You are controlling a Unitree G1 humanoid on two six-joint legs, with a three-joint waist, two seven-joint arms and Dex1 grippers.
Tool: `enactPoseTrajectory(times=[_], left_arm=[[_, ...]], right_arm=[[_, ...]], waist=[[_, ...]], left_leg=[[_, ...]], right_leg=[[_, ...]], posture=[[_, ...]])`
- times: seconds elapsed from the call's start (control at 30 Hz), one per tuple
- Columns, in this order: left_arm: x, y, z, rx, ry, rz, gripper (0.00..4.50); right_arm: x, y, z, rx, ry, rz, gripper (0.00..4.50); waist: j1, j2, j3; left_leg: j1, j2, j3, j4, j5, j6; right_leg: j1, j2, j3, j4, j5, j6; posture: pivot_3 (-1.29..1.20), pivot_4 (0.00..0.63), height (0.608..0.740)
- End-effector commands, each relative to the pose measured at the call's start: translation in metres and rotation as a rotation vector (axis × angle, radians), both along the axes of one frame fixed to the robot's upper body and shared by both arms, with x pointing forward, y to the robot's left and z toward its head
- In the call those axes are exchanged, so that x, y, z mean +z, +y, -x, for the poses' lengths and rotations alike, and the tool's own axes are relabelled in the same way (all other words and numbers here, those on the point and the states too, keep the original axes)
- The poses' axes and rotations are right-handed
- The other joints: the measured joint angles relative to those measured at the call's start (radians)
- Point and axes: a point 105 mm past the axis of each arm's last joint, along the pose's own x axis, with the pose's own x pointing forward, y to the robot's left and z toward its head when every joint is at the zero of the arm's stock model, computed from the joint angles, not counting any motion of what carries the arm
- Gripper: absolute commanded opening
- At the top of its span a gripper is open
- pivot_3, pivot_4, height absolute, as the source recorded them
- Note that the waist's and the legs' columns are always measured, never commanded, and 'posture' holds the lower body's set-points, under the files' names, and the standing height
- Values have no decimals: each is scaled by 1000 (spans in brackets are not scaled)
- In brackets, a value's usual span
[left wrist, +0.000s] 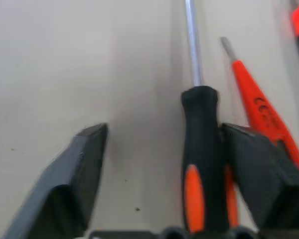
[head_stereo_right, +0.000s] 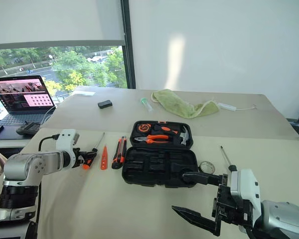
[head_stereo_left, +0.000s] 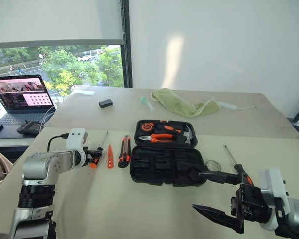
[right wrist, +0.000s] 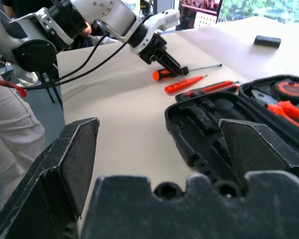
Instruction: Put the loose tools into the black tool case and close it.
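Here the black tool case (head_stereo_left: 164,157) lay open at the centre of the frame on the beige desk (head_stereo_left: 114,209), its lid half toward the top holding orange-handled pliers (head_stereo_left: 162,138), a hammer (head_stereo_left: 186,133) and a tape measure (head_stereo_left: 146,126), its nearer half showing bare moulded slots. Left of the case, side by side, lay the utility knife (head_stereo_left: 124,151), the slim orange tester pen (head_stereo_left: 110,157) and a long screwdriver (head_stereo_left: 98,151).

The left gripper (head_stereo_left: 93,158) sat at the left of the frame, down at that screwdriver's handle. In the left wrist view its two fingers (left wrist: 74,184) stood apart with the handle (left wrist: 202,159) between them, one finger against the handle, the other clear of it, so the jaws were open and not clamped on the tool. The tester pen (left wrist: 261,112) lay just beside.

The right gripper (head_stereo_left: 217,196) hovered at the lower right of the frame, jaws spread wide and holding nothing, near the case's right corner. A second screwdriver (head_stereo_left: 235,162) lay on the desk right of the case, with a small tape roll (head_stereo_left: 213,165) between it and the case.

At the upper part of the frame lay a small black box (head_stereo_left: 105,103) and a green cloth (head_stereo_left: 182,104); a laptop (head_stereo_left: 21,97) stood at the far left.
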Motion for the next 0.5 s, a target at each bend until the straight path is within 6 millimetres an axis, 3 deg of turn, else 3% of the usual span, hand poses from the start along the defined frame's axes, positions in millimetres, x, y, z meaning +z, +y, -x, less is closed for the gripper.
enactPoseTrajectory(times=[0.03,0.17,0.27,0.33,0.4,0.5], left_arm=[[-8,9,1,20,30,-14,2111],[0,14,-1,34,-13,32,759],[13,10,-4,7,-84,121,718],[33,1,-6,-68,-192,223,718],[55,-17,-4,-212,-299,338,718],[79,-48,9,-451,-300,444,718]], right_arm=[[7,2,5,7,-45,2,4500],[7,1,5,0,-53,-4,4500],[10,1,5,-10,-77,-16,4500],[14,2,6,-11,-104,-32,4500],[18,2,6,-18,-127,-55,4500],[21,2,5,-30,-149,-68,4500]], waist=[[-3,0,0],[-5,0,0],[-9,0,0],[-9,0,0],[-9,0,0],[-2,-1,0]], left_leg=[[0,1,0,0,0,0],[1,3,0,0,0,-1],[0,3,0,0,1,-1],[-1,4,0,0,1,-2],[-3,4,0,0,1,-2],[-4,3,0,0,1,-1]], right_leg=[[0,0,0,0,0,0],[0,0,0,0,0,-2],[-1,0,0,1,1,-2],[-1,1,-1,0,1,-3],[-3,2,-1,0,1,-3],[-3,2,-2,0,1,-2]], posture=[[0,150,740],[0,150,740],[0,150,740],[0,150,740],[0,150,740],[0,150,740]])
